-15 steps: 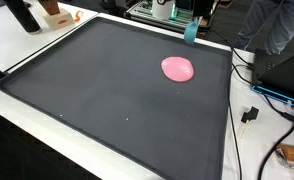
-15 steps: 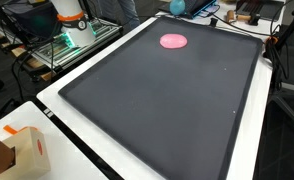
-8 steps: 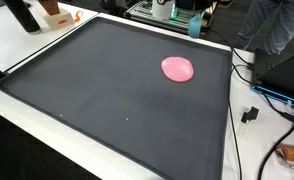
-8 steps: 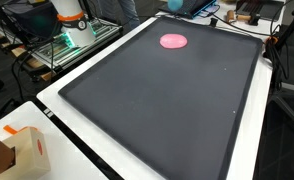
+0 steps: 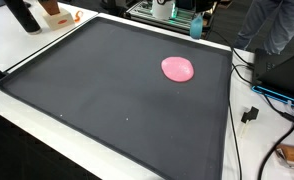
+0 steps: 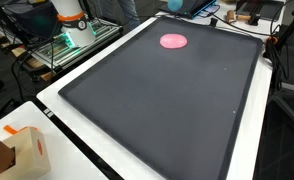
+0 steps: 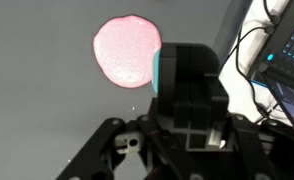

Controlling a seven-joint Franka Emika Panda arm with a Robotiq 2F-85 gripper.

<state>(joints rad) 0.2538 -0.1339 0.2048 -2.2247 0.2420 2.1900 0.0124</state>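
Surface: black mat (image 5: 107, 95), laid on white table (image 5: 12, 45).
Disc (image 5: 178, 68): pink, far right on mat.
Gripper (image 7: 187, 80): high above mat, near disc; spacing cannot be told.

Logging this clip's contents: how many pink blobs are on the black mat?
1. The pink blob lies flat on the black mat, close to one edge in both exterior views; the wrist view shows it below the gripper. None seems hidden.

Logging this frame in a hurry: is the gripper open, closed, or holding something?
Gripper: fingers look closed on a teal object, which is mostly hidden behind them; the grip itself is not clearly visible.
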